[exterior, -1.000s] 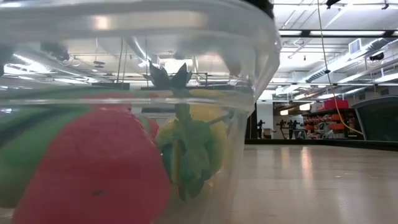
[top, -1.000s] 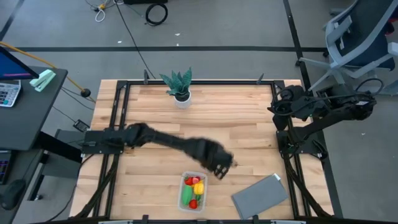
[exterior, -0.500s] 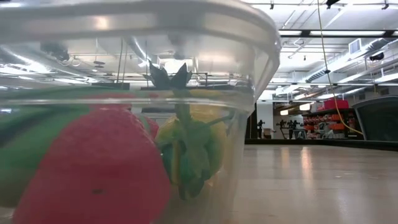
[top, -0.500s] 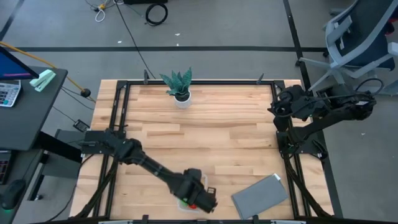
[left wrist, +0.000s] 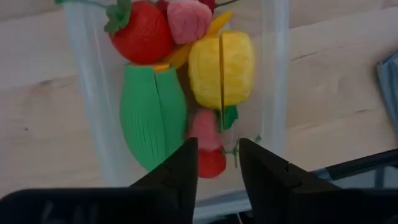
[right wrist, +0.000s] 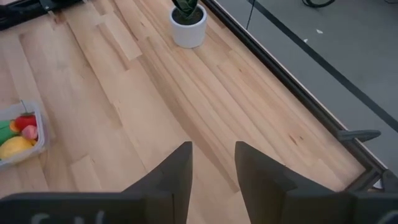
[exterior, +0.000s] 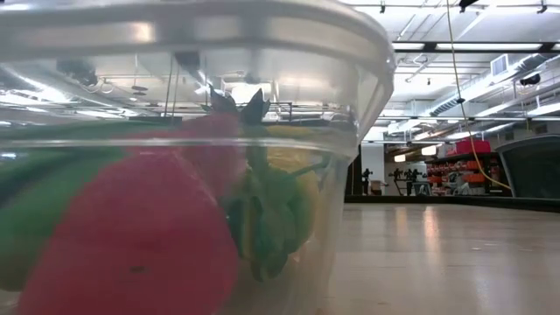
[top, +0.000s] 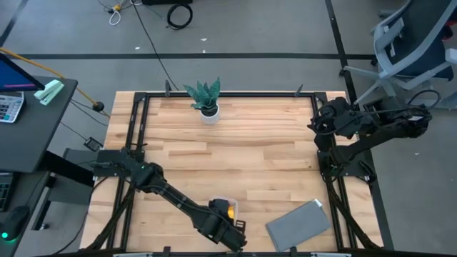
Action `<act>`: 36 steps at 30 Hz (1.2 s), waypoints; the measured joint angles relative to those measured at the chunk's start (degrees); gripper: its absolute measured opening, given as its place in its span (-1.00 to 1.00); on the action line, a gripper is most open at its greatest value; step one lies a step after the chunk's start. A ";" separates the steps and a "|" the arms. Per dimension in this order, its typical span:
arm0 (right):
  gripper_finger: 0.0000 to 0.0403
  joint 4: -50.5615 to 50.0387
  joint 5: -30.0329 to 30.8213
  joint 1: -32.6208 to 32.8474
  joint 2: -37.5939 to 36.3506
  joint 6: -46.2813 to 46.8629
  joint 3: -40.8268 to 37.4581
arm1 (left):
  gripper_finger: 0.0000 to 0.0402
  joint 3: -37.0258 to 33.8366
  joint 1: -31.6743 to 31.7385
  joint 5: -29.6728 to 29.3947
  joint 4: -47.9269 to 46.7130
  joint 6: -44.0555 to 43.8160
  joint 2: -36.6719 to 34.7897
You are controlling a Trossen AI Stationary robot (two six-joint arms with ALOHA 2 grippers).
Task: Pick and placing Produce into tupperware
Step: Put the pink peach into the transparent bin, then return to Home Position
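The clear tupperware (top: 222, 205) sits near the table's near edge and fills the low view (exterior: 350, 175). Inside it lie a red strawberry (left wrist: 143, 34), a pink piece (left wrist: 188, 18), a yellow piece (left wrist: 222, 68) and a green ribbed piece (left wrist: 152, 115). My left gripper (left wrist: 217, 149) hangs over the box's near end (top: 227, 232), part open over a small pink-red piece (left wrist: 207, 134). That piece shows behind the big red one in the low view (exterior: 210, 149). My right gripper (right wrist: 213, 155) waits at the table's right side (top: 319, 123), its fingers nearly together. My left gripper has let go of the small pink-red piece (left wrist: 205, 144), coming from above and pointing down. The piece sits inside the box at its near end, between the green piece and the yellow one. I cannot tell whether it rests on the other pieces.
A flat grey sheet (top: 298, 225) lies right of the box near the near edge. A spiky green plant in a white pot (top: 206, 101) stands at the far edge. The black table frame (left wrist: 354, 171) runs just beyond the box's near end. Bare wood lies between box and plant.
My left gripper swung quickly from the table's middle, right of the box, toward the near edge and came down over the box's near end. In the low view a pink-red piece now shows inside the box behind the big red one.
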 joint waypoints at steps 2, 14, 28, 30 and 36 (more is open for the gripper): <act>-0.36 0.00 -0.39 0.02 -0.02 0.02 0.00 | -0.34 -0.02 0.35 0.01 0.03 1.42 0.23; -0.37 0.03 -0.81 0.02 -0.04 -0.78 0.00 | -0.26 -0.02 3.77 -0.08 -3.02 10.29 -5.63; -0.37 -0.07 1.97 -0.04 -1.76 -2.10 0.48 | -0.38 -0.16 8.44 -22.82 -16.06 43.08 -28.97; -0.37 0.01 2.60 -0.05 -2.51 -1.60 2.01 | -0.39 -0.15 9.24 -24.90 -16.06 45.64 -33.12; -0.37 0.04 2.00 -0.04 -5.37 -1.56 9.58 | -0.43 -0.35 9.46 -32.64 -16.03 57.93 -47.72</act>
